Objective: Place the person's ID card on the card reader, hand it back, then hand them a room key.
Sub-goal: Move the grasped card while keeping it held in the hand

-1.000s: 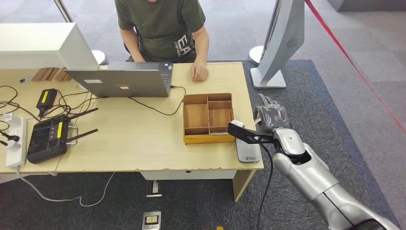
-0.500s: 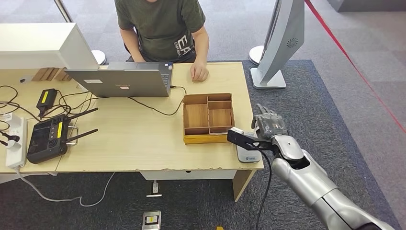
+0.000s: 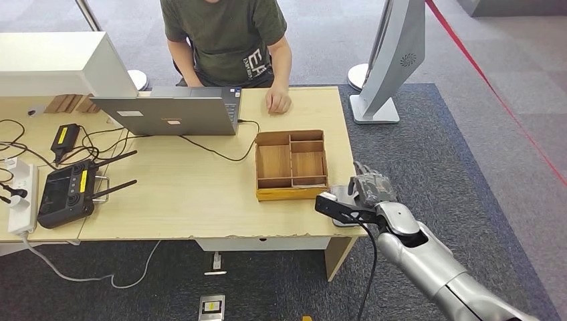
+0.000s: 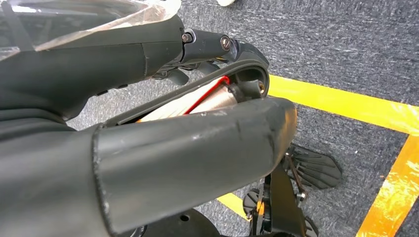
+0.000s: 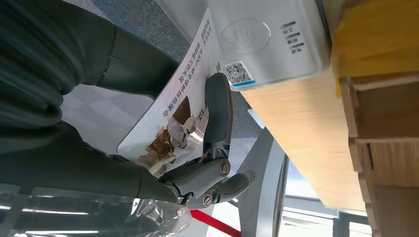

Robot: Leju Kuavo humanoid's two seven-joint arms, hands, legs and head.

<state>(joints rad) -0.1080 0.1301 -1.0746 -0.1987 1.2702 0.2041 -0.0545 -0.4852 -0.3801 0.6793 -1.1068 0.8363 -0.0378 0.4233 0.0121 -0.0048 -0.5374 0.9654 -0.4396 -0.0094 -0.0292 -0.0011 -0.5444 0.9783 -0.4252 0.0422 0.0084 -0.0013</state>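
Now, line by line:

Right hand: our right hand (image 3: 372, 188) pinches the ID card (image 5: 174, 103) between thumb and fingers; the wrist view shows one grey finger (image 5: 218, 116) laid across the card's printed face.

What changed: over the last second we have brought this hand down at the table's near right corner, so it now sits lower over the card reader (image 5: 267, 42).

ID card: still in our grip, its far edge just beside the reader's marked top; whether it already touches the reader, we cannot tell.

Card reader: white, lying on the table (image 3: 187, 194) just beside the tray's near edge, largely covered by our hand in the head view.

Left hand: our wrist camera points at the floor, and we cannot tell how the fingers lie.

Person: seated across the table, one hand (image 3: 278, 101) resting on the far edge beside the laptop (image 3: 167, 114).

Meaning for the task: we judge the first step nearly done, with the card to be set flat on the reader; the hand-back and the room key remain.
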